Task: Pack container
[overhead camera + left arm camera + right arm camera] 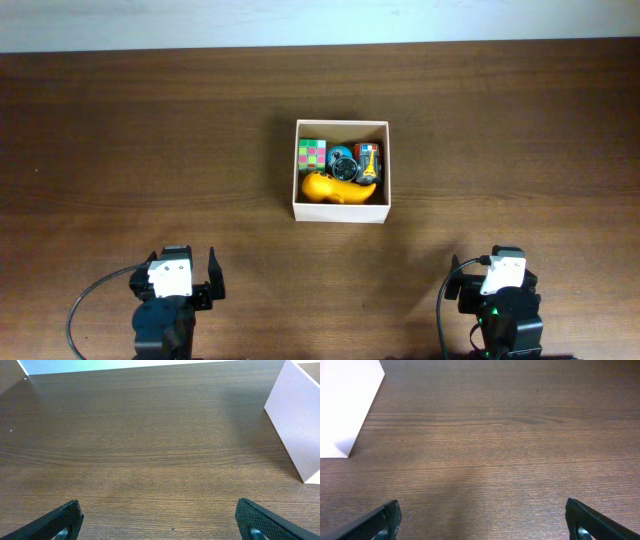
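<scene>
I read the left gripper [157, 505] and right gripper [481, 504] both spread wide, holding nothing. Square white-walled cardboard container [340, 214] sits on the dark wooden table [120, 150] at their 1 and 11 o'clock. Inside: yellow plastic toy [335, 188], multicoloured chequered cube [312, 155].

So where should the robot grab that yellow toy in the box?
Probably from straight above, because the container walls it in on every side. The yellow toy lies lengthwise along the near wall, so pinching across its narrower middle looks best, though that wall and the other toys leave little finger room.
</scene>
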